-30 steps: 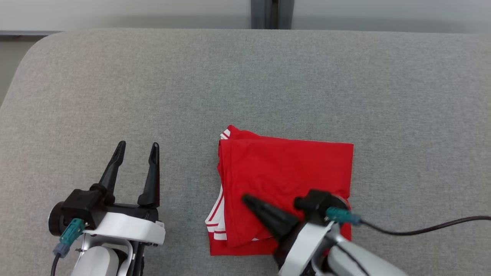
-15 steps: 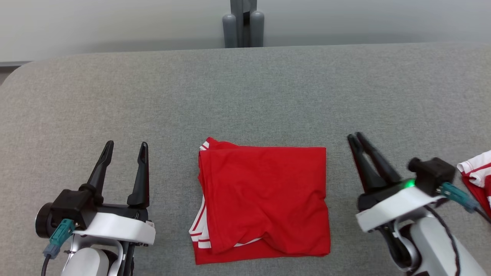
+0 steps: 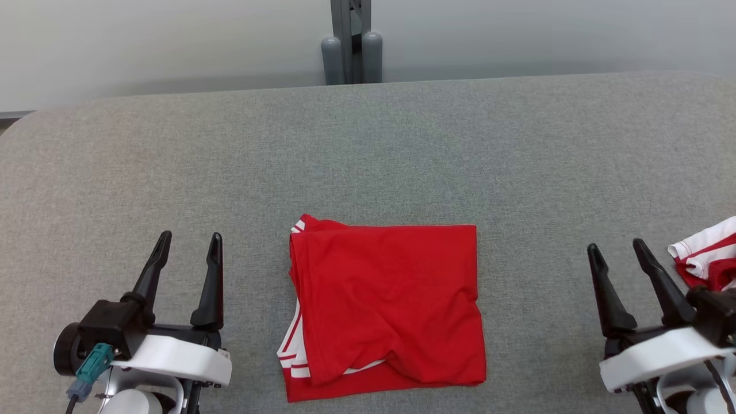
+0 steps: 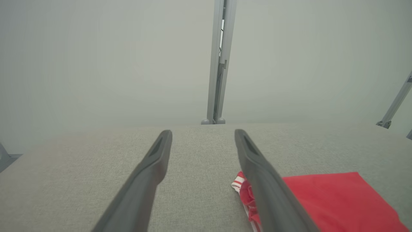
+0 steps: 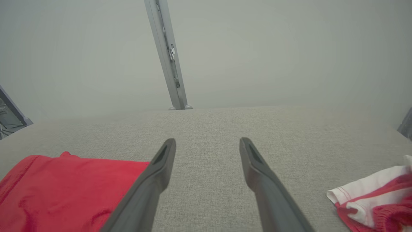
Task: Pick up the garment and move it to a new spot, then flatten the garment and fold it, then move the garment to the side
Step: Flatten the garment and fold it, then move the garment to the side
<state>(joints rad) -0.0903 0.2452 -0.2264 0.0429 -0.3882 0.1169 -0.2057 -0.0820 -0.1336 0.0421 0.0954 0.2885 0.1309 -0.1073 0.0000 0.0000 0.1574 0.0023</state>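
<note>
The red garment (image 3: 388,305) with white-striped trim lies folded into a rough square on the grey table (image 3: 368,149), near its front edge in the head view. My left gripper (image 3: 187,236) rests open to the garment's left, nothing between its fingers. To the garment's right my right gripper (image 3: 615,246) also stands open and empty. The left wrist view shows the garment (image 4: 334,199) at lower right, beside the open left gripper (image 4: 202,132). In the right wrist view the garment (image 5: 67,190) lies at lower left of the open right gripper (image 5: 207,140).
A second red-and-white cloth (image 3: 707,256) lies bunched at the table's right edge, just right of my right gripper, seen again as a crumpled cloth (image 5: 376,199) in the right wrist view. A grey post (image 3: 348,43) stands behind the table's far edge.
My right gripper has left the garment's lower right part, swung out to the right and opened. The head camera has shifted, showing more of the far edge. The left gripper stays put.
</note>
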